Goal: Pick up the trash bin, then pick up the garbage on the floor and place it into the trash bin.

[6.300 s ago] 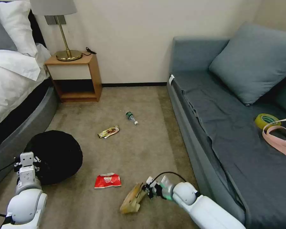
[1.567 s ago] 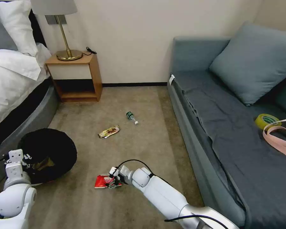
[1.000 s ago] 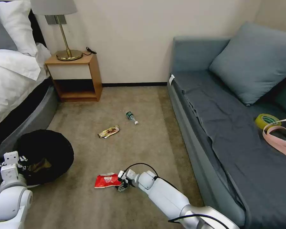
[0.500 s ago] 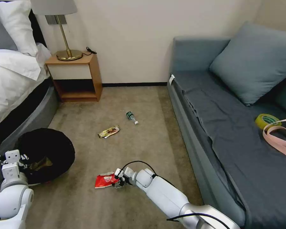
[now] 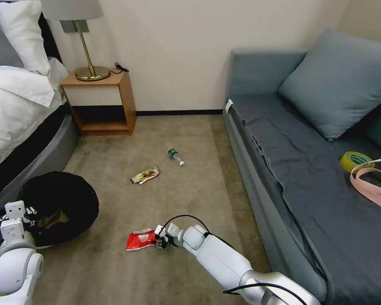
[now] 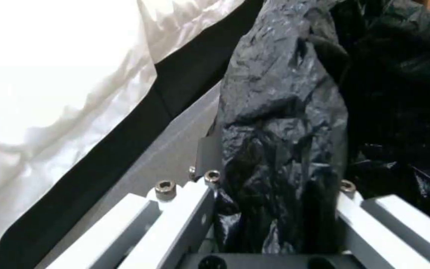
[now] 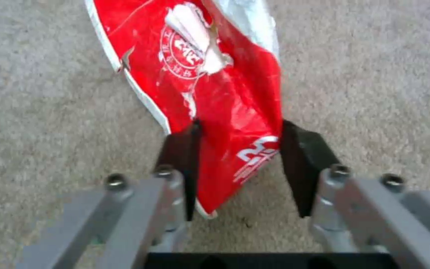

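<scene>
In the head view, the right claw is reaching low over the carpet and meeting the near edge of the red-and-white snack wrapper, which is lying flat on the floor. Farther off, the gold-brown wrapper and the small clear bottle are lying apart on the carpet. The left claw is sitting at the rim of the trash bin beside the bed, with crumpled brown paper showing inside the bin. In the left wrist view, the left claw is pinching a fold of the black bag between its two fingers. In the right wrist view, the right claw is standing partly open, its dark pads straddling the corner of the snack wrapper without squeezing it.
</scene>
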Tool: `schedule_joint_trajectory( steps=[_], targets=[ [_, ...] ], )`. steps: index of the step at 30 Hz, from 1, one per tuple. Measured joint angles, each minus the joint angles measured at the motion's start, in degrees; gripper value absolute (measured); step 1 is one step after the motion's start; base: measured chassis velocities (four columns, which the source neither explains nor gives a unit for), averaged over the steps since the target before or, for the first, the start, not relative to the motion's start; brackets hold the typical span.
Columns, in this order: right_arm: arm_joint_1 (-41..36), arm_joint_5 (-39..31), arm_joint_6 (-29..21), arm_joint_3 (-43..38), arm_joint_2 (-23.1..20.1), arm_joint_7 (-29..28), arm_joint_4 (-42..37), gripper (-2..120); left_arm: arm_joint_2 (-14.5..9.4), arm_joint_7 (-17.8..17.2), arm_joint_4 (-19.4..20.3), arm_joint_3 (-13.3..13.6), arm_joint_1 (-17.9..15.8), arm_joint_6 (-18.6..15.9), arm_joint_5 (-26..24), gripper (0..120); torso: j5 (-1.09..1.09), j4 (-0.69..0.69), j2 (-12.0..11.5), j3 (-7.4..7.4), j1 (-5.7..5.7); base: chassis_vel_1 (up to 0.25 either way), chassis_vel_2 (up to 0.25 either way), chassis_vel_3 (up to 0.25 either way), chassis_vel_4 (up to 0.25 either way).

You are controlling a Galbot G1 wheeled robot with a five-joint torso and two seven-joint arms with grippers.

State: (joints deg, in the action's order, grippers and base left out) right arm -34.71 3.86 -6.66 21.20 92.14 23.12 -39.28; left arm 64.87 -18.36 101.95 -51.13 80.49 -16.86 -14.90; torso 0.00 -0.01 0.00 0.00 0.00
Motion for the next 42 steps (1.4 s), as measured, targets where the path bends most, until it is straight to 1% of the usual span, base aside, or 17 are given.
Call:
schedule_joint_trajectory(
  steps=[1,3,4,5,6,7,9,11,23,30,37,42],
  targets=[
    [0.00,0.00,0.00,0.00,0.00,0.00,0.00,33,0.00,0.00,0.00,0.00,0.00,0.00,0.00,4,0.00,0.00,0.00,0.00,0.00,0.000,0.000,0.000,0.000],
    [-0.02,0.06,0.15,-0.02,0.00,-0.02,-0.01,24,0.07,0.01,0.19,0.00,0.12,0.00,0.01,4,0.00,0.00,0.00,0.00,0.00,0.000,0.000,0.000,0.000],
    [-0.02,0.06,0.15,-0.02,0.00,-0.02,-0.01,24,0.07,0.01,0.19,0.00,0.12,0.00,0.01,4,0.00,0.00,0.00,0.00,0.00,0.000,0.000,0.000,0.000],
    [-0.03,0.10,0.19,-0.07,-0.01,-0.03,-0.04,17,0.11,0.01,0.33,-0.01,0.21,0.01,0.02,4,0.00,-0.01,0.00,0.00,0.00,0.000,0.000,0.000,0.000],
    [-0.06,0.11,0.20,-0.12,-0.01,-0.03,-0.07,17,0.16,0.02,0.36,-0.02,0.26,0.03,0.03,4,0.00,-0.01,0.00,0.00,0.00,0.000,0.000,0.000,0.000],
    [-0.09,0.12,0.21,-0.18,-0.01,-0.04,-0.09,9,0.22,0.02,0.37,-0.04,0.33,0.06,0.04,4,0.00,0.00,0.00,0.00,0.00,0.000,0.000,0.000,0.000],
    [-0.16,0.14,0.26,-0.30,-0.01,-0.04,-0.13,1,0.34,0.03,0.37,-0.07,0.47,0.15,0.09,4,0.00,0.00,0.00,0.00,0.00,0.000,0.000,0.000,0.000],
    [-0.25,0.15,0.30,-0.30,-0.01,-0.03,-0.19,0,0.44,0.05,0.37,-0.11,0.62,0.29,0.15,4,0.00,0.00,0.00,0.00,0.00,0.000,0.000,0.000,0.000],
    [-0.54,0.20,0.49,-1.51,-0.01,0.04,-0.69,0,0.65,0.14,0.86,-0.65,1.69,0.71,0.19,4,0.00,0.02,0.00,0.00,0.00,0.000,0.000,0.000,0.000],
    [-0.14,-1.10,0.35,-3.36,-0.01,0.05,-4.65,0,0.63,0.33,1.43,-1.10,2.52,0.99,0.13,4,0.00,0.02,0.00,0.00,0.00,0.000,0.000,0.000,0.000],
    [1.52,-1.62,1.09,-7.56,-0.01,0.11,-8.33,0,0.58,0.41,2.41,-0.97,3.04,1.09,0.14,4,0.00,0.01,0.00,0.00,0.00,0.000,0.000,0.000,0.000],
    [3.96,-3.38,1.31,-9.99,-0.01,0.11,-11.03,0,0.58,0.41,3.99,-0.56,3.43,1.10,0.16,4,0.00,0.01,0.00,0.00,0.00,0.000,0.000,0.000,0.000]
  ],
)
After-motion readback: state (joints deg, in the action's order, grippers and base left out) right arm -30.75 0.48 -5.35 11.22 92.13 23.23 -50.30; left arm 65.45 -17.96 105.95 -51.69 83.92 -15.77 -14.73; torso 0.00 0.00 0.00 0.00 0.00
